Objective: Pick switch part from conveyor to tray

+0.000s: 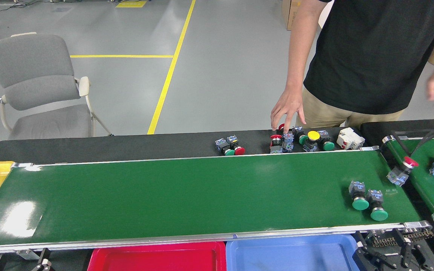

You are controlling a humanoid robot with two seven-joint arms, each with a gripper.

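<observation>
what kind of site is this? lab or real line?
Looks like a factory-floor test cell, probably a sorting demo rather than a live line. Cues: a green conveyor carrying push-button switch parts, red and blue sorting trays at its near edge, and yellow lane lines on the grey floor.

Two switch parts (367, 204) lie side by side on the conveyor (187, 195) near its right end — two trays (220, 258) sit before its near rail, loose parts (296, 140) behind its far rail.

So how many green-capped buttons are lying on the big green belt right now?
2. Both lie side by side near the belt's right end: one green-capped switch and a second just right of it. None seems hidden.
</observation>
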